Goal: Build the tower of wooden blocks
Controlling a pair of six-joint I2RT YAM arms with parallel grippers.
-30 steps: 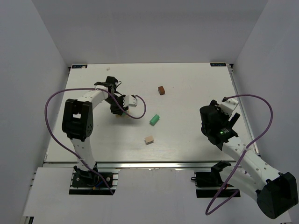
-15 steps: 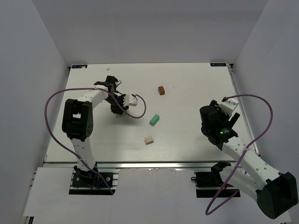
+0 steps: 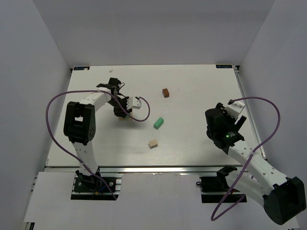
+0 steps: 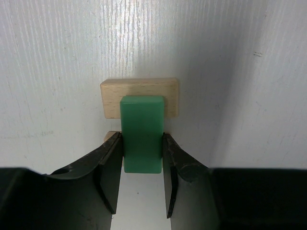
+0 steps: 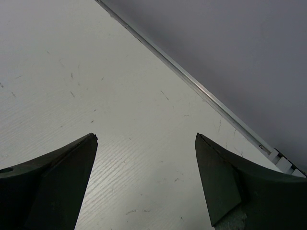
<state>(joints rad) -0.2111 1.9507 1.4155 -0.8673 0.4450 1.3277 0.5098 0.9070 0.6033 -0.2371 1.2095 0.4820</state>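
While left gripper (image 4: 140, 146) clamps green block (image 4: 142, 120) over tan block (image 4: 139, 87), 9 o'clock, right gripper (image 5: 145, 137) stands apart; 3 o'clock.

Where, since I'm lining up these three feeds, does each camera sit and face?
Top external: fixed above and behind the robot, looking down on the table; left arm and right arm show.
Left wrist: looks down past the left gripper, shut on a green block over a tan block.
Right wrist: looks across the table toward a wall; open right gripper frames it.
Shared: top and left wrist both show the left gripper.
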